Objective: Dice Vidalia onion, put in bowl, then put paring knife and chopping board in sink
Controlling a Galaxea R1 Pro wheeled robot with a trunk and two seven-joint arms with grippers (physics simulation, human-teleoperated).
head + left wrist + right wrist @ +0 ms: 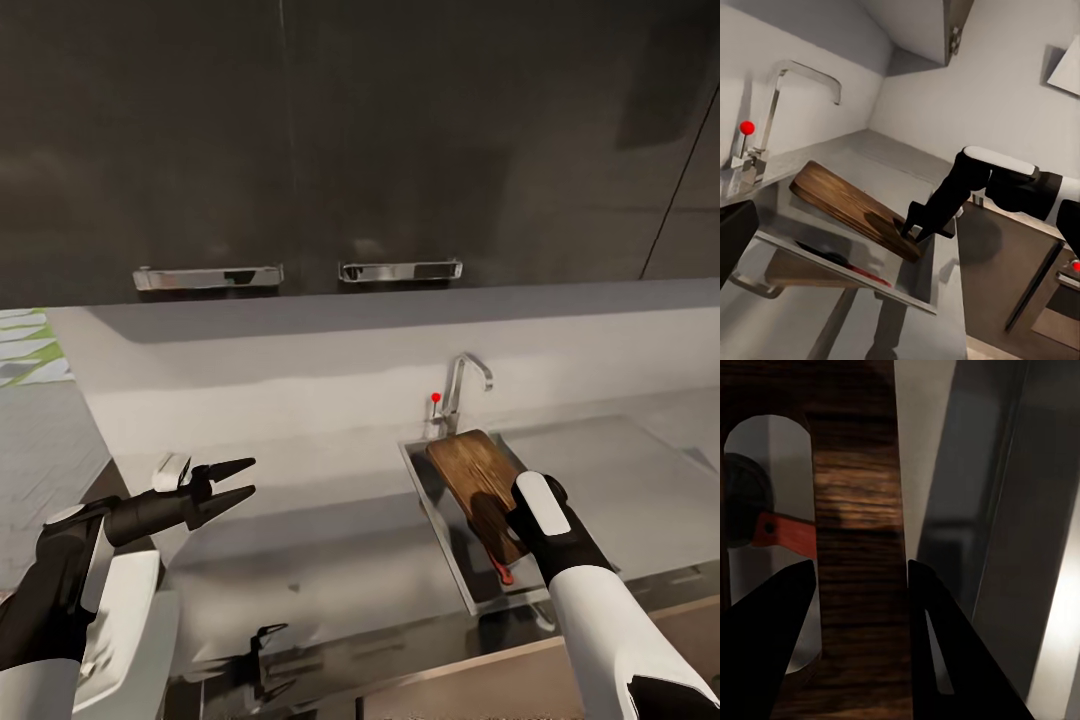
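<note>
The dark wood chopping board leans tilted in the sink, its far end up near the tap. My right gripper is shut on the board's slot-handle end; in the right wrist view its fingers straddle the board beside the slot. The paring knife lies on the basin floor under the board, its red handle showing through the slot. The left wrist view shows board, knife and right gripper. My left gripper hovers open over the countertop. The white bowl is in view by my left arm, with pale bits in it.
Dark upper cabinets with chrome handles hang over the pale backsplash. The flat drainboard lies right of the basin. The counter ends at the left near my left arm, with floor beyond.
</note>
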